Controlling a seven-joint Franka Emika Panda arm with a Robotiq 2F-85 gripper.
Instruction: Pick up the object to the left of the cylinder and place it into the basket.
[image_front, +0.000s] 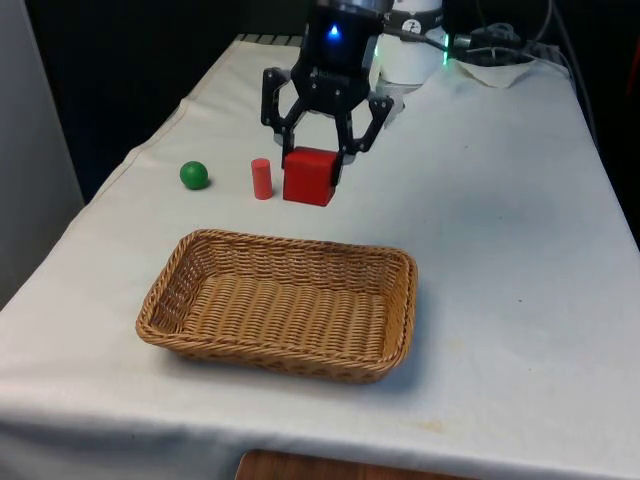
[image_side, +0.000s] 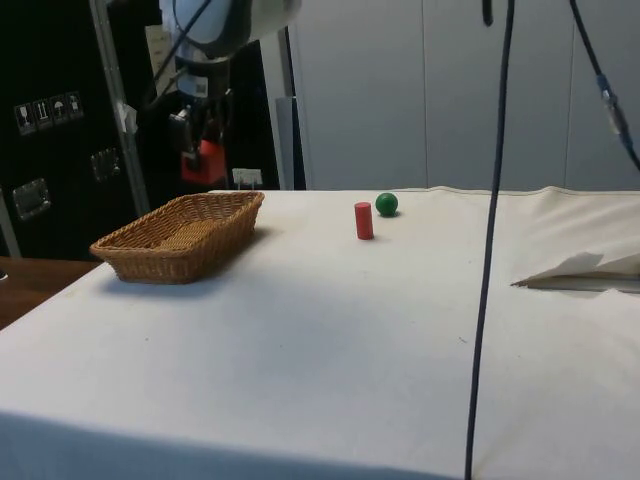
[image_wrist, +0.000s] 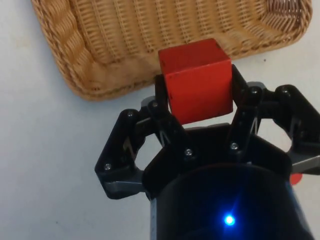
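My gripper (image_front: 312, 160) is shut on a red cube (image_front: 310, 177) and holds it in the air above the cloth. In the side view the cube (image_side: 203, 163) hangs in the gripper (image_side: 200, 150) higher than the wicker basket (image_side: 170, 250). From the wrist, the cube (image_wrist: 197, 80) sits between both fingers, over the cloth beside the basket's rim (image_wrist: 100, 60). A small red cylinder (image_front: 261, 179) stands upright on the table. A green ball (image_front: 194, 175) lies on the front view's left of it. The basket (image_front: 290, 245) has nothing in it.
A crumpled white sheet (image_side: 590, 270) (image_front: 500, 70) lies on the cloth near the robot's base. A dark cable (image_side: 490, 250) hangs down in front of the side camera. The table's edge runs close to the ball on the front view's left.
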